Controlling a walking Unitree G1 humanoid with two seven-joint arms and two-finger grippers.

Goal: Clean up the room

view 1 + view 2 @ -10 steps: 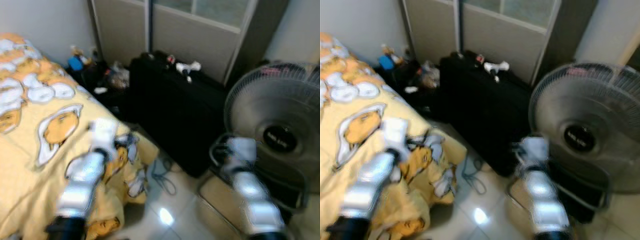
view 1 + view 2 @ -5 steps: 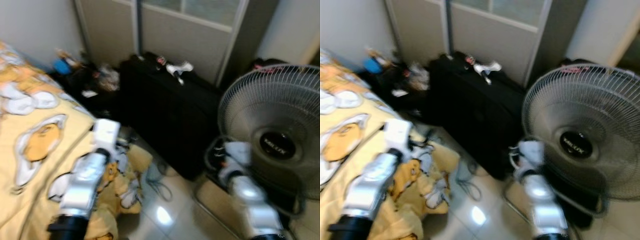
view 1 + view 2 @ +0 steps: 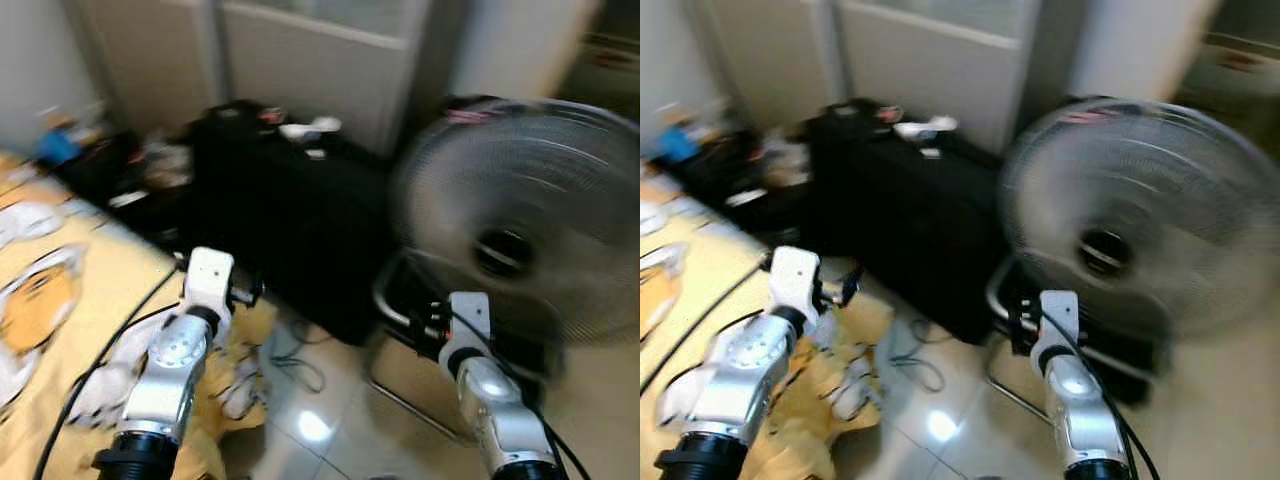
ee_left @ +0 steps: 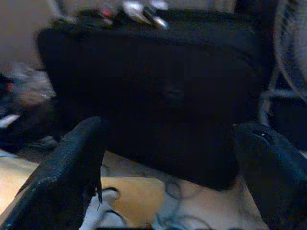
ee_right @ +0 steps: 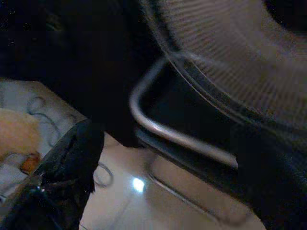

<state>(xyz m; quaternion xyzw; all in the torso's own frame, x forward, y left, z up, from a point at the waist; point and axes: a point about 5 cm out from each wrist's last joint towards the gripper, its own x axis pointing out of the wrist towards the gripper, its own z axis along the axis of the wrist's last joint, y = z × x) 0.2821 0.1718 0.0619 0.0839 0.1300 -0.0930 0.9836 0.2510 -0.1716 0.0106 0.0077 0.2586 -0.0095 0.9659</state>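
Facing a black suitcase (image 3: 300, 235) and fan (image 3: 520, 225), left tool (image 4: 168, 163) and right tool (image 5: 163, 158) gape wide, both empty.

We see a yellow bedspread (image 3: 60, 300) printed with orange and white cartoon shapes, a black suitcase (image 3: 290, 230), a grey fan (image 3: 520, 215) with a dark hub, glossy beige floor tiles (image 3: 330, 440), and silver arms with white wrists.

Head eyes look down; wrist views share the black suitcase (image 4: 158, 91).
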